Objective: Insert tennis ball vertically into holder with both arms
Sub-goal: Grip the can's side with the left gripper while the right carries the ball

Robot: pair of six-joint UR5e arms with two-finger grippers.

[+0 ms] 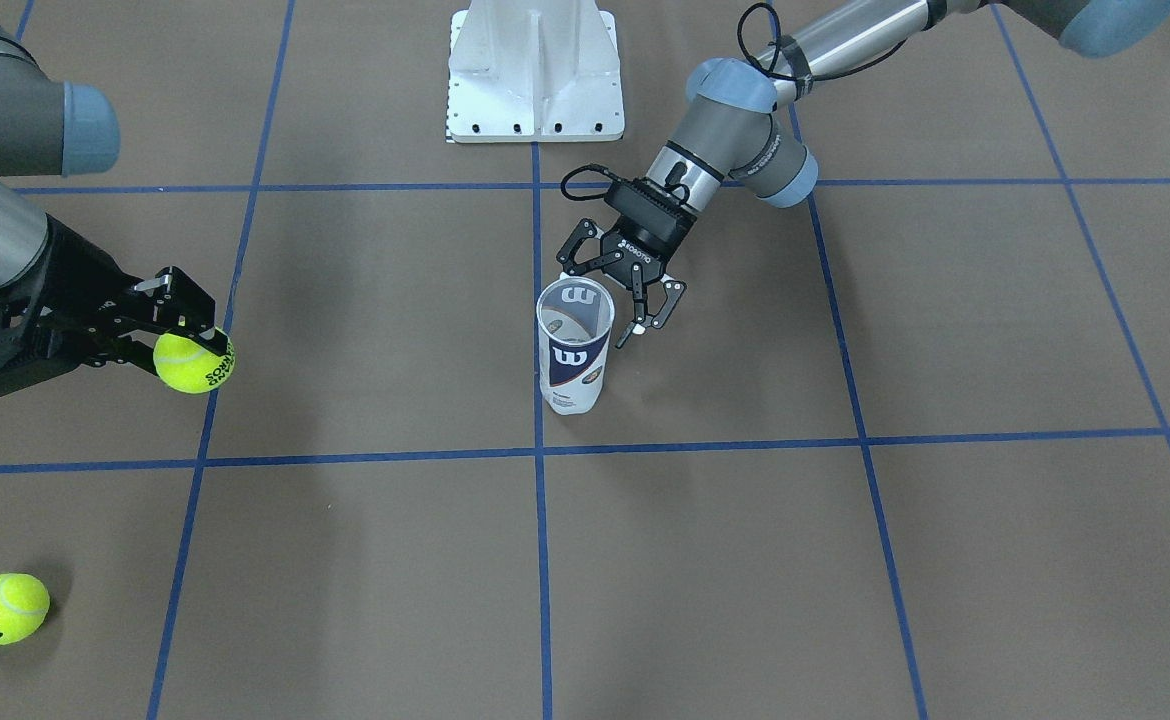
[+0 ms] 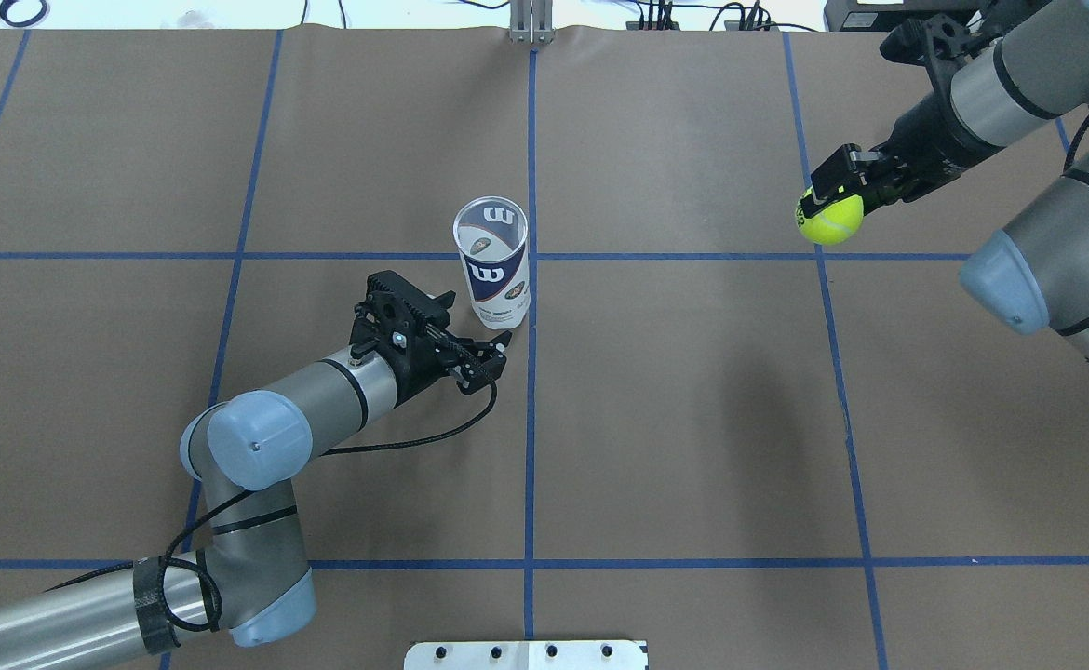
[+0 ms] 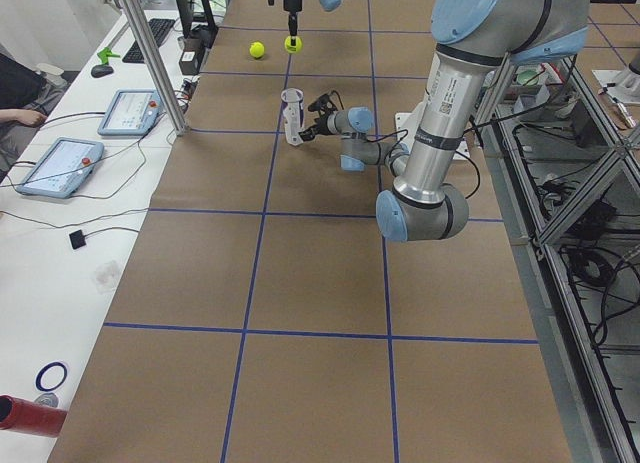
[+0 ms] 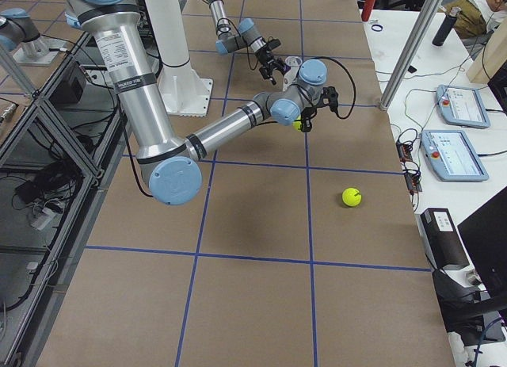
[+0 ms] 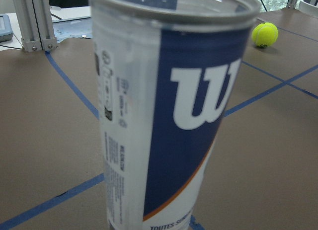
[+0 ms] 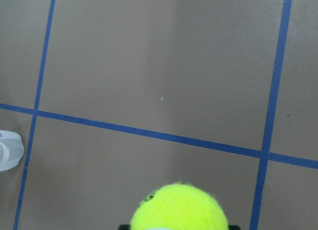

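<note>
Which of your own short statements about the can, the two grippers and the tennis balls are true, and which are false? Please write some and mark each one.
1. The clear tennis-ball can stands upright with its top open. True.
2. The left gripper is shut on the can. False: its jaws are open, close beside the can's lower part.
3. The right gripper holds a tennis ball. True.
4. A ball already lies inside the can. False: the can looks empty; a second tennis ball lies on the table.
5. The held ball hangs directly over the can. False: it is far off to the robot's right.
</note>
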